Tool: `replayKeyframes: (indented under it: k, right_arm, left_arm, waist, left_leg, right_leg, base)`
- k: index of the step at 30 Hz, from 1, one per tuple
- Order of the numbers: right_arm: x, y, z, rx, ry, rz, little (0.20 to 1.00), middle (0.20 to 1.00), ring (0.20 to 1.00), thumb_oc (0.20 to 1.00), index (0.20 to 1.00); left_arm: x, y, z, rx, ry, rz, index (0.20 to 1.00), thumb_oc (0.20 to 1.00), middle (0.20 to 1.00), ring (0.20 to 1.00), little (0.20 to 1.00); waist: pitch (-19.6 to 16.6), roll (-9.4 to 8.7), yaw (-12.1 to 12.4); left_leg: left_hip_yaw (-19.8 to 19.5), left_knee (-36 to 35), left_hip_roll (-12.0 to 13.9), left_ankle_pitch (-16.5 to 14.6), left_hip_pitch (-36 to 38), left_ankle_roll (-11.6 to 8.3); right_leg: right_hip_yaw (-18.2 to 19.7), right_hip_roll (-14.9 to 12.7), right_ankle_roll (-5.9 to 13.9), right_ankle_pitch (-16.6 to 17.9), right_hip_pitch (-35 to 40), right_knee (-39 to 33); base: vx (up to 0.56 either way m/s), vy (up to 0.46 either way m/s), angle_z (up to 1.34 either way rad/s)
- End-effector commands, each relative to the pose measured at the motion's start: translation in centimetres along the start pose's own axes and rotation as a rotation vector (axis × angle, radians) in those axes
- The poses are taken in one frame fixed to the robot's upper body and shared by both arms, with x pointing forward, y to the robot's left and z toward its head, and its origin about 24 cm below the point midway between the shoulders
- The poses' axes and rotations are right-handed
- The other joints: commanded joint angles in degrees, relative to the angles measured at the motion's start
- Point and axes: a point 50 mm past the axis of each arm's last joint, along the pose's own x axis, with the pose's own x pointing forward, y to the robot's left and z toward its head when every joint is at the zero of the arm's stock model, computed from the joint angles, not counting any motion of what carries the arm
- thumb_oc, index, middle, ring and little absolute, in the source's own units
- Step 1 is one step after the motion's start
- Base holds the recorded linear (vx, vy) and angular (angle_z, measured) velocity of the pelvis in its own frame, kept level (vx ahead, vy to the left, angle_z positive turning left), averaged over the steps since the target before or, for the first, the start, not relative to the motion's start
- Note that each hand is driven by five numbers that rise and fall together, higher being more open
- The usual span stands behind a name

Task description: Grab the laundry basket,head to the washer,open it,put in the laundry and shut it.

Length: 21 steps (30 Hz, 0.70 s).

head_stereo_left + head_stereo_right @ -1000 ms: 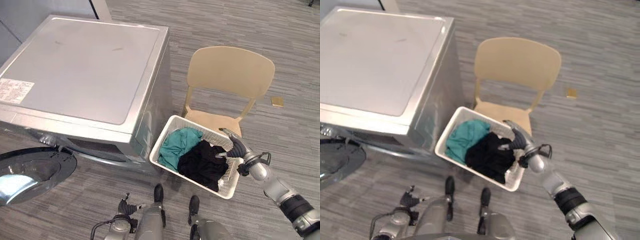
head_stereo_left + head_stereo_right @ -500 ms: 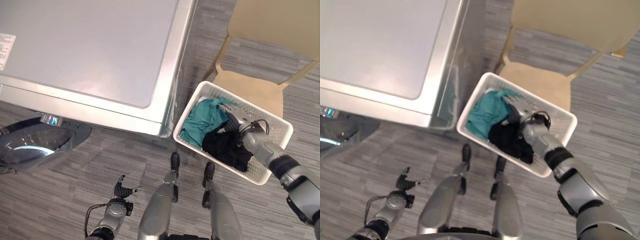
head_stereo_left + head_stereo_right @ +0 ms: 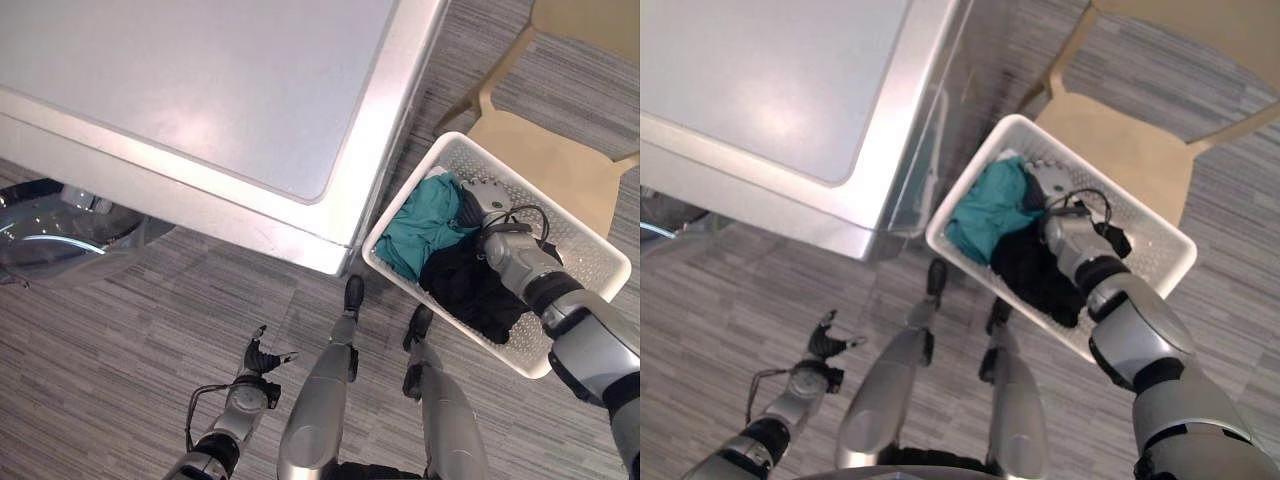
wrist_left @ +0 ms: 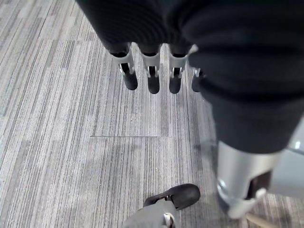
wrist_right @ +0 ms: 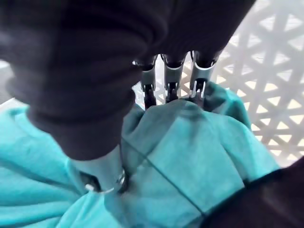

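Tan wooden chair stands on grey striped plank floor ahead of me to my right, seat facing me, backrest partly cut off.

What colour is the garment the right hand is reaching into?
Teal garment, clearest in the right wrist view.

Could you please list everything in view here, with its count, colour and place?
washer: one, silver-grey, on the robot's left, with its round door open at the front.
laundry basket: one, white lattice, on the floor beside the washer's corner.
teal garment: one, in the basket's washer-side end.
black garment: one, in the basket next to the teal one.
chair: one, beige, behind the basket.
floor: grey striped.
right hand: in the basket, fingertips sunk into the teal garment.
left hand: low over the floor, fingers straight, holding nothing.
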Motion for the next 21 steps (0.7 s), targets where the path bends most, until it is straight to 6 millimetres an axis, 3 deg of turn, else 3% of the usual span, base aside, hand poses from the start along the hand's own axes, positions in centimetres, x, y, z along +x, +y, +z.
replayKeyframes:
  k: [1,6,9,13,17,21]
  right_arm:
    - [0.5,-2.0,-0.9,-0.021,0.012,-0.072,0.2,0.2,0.2,0.2,0.2]
    - [0.6,-4.9,-3.4,0.014,0.063,-0.169,0.2,0.2,0.2,0.2,0.2]
    - [0.5,-7.8,-4.8,0.028,0.072,-0.27,0.2,0.2,0.2,0.2,0.2]
    - [0.2,-8.8,-5.2,0.05,0.066,-0.31,0.2,0.2,0.2,0.2,0.2]
    - [-0.1,-9.0,-4.0,0.153,-0.001,-0.335,0.2,0.2,0.2,0.2,0.2]
    - [-1.4,-7.5,-1.9,0.362,-0.086,-0.332,0.2,0.2,0.2,0.2,0.2]
  left_arm:
    - [0.1,0.4,0.2,-0.046,-0.004,0.037,1.0,1.0,1.0,1.0,1.0]
    - [0.2,0.7,1.0,-0.061,-0.038,0.044,1.0,1.0,1.0,1.0,1.0]
    - [0.3,0.6,1.6,-0.071,-0.063,0.034,1.0,1.0,1.0,1.0,1.0]
    - [0.2,0.5,1.5,-0.074,-0.062,0.025,1.0,1.0,1.0,1.0,1.0]
    - [0.1,0.4,0.8,-0.081,-0.033,0.023,1.0,1.0,1.0,1.0,1.0]
    - [-0.2,0.1,0.2,-0.095,-0.004,0.014,1.0,1.0,1.0,1.0,1.0]
  waist:
    - [-1.39,-2.31,0.85]
    - [-1.53,-2.95,0.34]
    - [-1.62,-2.73,-0.12]
    - [-1.92,-2.53,-0.31]
    - [-2.47,-2.77,-0.62]
    - [-3.72,-3.17,-1.32]
  left_leg:
    - [1.15,6.8,-0.84,-8.72,-0.03,-1.84]
    - [1.43,5.78,-0.84,-8.41,0.81,-2.07]
    - [1.75,5.01,-0.9,-7.94,1.49,-2.34]
    - [1.87,4.81,-0.86,-7.83,2.02,-2.55]
    - [1.88,4.52,-0.77,-7.95,3.08,-2.58]
    - [2.06,3.75,-0.51,-8.01,4.86,-2.52]
  right_leg:
    - [2.43,-1.58,3.41,-0.25,-2.28,-0.15]
    - [2.73,-1.45,3.85,0.75,-1.62,-1.5]
    - [2.58,-1.56,3.9,0.85,-1.06,-1.73]
    - [2.31,-1.58,3.92,0.82,-0.53,-1.91]
    - [2.28,-1.46,3.83,0.71,0.56,-2.16]
    - [2.11,-1.34,3.8,0.54,2.34,-2.67]
  base:
    - [0.0,0.0,0.0]
    - [-0.04,0.002,-0.01]
    - [-0.04,0.001,-0.02]
    - [-0.01,-0.002,-0.02]
    - [-0.01,-0.009,0.0]
    - [0.0,-0.014,0.01]
